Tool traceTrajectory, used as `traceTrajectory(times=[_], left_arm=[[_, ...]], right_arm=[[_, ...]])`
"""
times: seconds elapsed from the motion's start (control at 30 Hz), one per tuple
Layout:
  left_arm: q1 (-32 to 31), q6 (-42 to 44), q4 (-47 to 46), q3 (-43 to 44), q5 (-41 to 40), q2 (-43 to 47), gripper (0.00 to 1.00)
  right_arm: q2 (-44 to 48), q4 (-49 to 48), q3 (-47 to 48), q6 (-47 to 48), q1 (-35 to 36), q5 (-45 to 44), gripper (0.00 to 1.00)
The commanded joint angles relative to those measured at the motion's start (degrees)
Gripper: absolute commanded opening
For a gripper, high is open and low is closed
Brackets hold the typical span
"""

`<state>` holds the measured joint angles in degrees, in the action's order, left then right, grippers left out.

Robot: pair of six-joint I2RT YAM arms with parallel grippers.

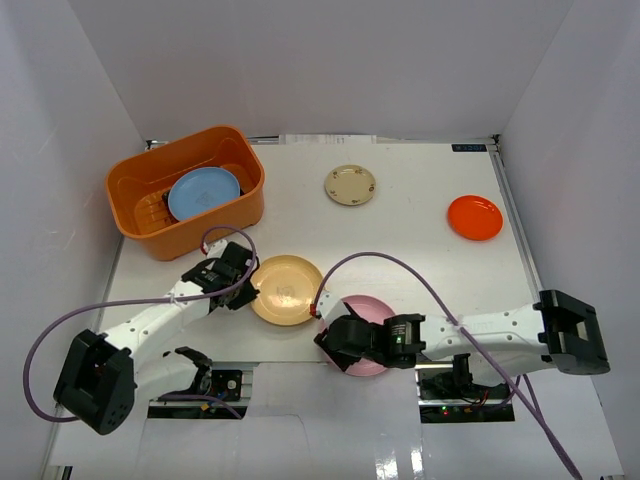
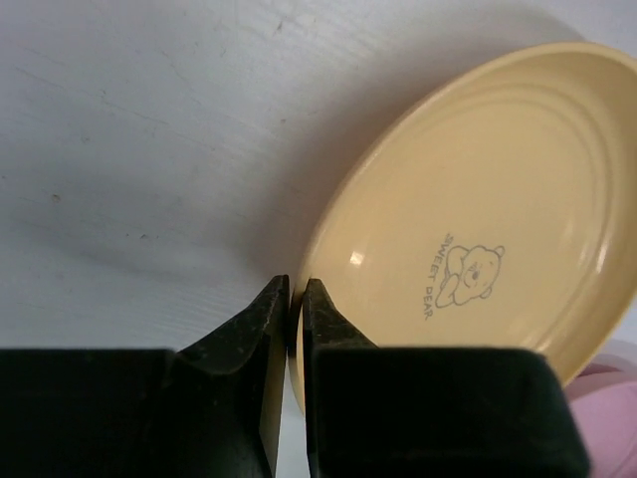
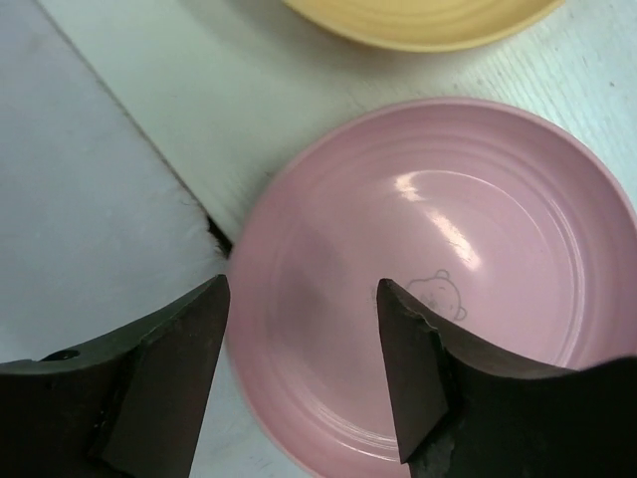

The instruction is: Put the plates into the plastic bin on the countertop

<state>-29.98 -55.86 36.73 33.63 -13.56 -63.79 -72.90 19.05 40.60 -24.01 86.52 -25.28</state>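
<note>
The yellow plate (image 2: 478, 199) carries grey print in its well: "SWEET BEAR" beside a small cartoon bear. The pink plate (image 3: 448, 299) has only a faint outlined bear face, with no words I can read.

My left gripper (image 2: 296, 289) is pinched on the yellow plate's rim, with its black fingers (image 2: 269, 329) almost together and the thin edge between them. My right gripper (image 3: 302, 289) hangs spread wide over the pink plate, one finger above its rim and the other above its well. I cannot tell whether either right finger touches.

Both plates are smooth, glossy and round, with shallow ringed steps. The plastic bin (image 1: 215, 222) is an orange tub with rounded corners and a rolled rim, and a round blue plate (image 1: 204, 193) lies inside it. The yellow plate sits on the white countertop (image 1: 400, 250) just near-right of the bin, and the pink one is beyond it, farther from the bin. A cream plate (image 1: 350, 185) lies to the bin's right, and an orange-red plate (image 1: 475, 217) is well apart, farther right.
</note>
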Motion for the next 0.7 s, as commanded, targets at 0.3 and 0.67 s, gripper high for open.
traceTrajectory(times=[0.3, 0.67], left_arm=[[0.01, 11.28, 1.5, 22.87, -9.63, 6.49, 0.0], [18.09, 18.59, -7.89, 36.68, -9.05, -3.16, 0.0]], right_arm=[[-4.25, -8.24, -1.14, -0.16, 2.78, 5.68, 0.52], [-8.14, -8.32, -1.04, 0.37, 2.78, -1.09, 0.08]])
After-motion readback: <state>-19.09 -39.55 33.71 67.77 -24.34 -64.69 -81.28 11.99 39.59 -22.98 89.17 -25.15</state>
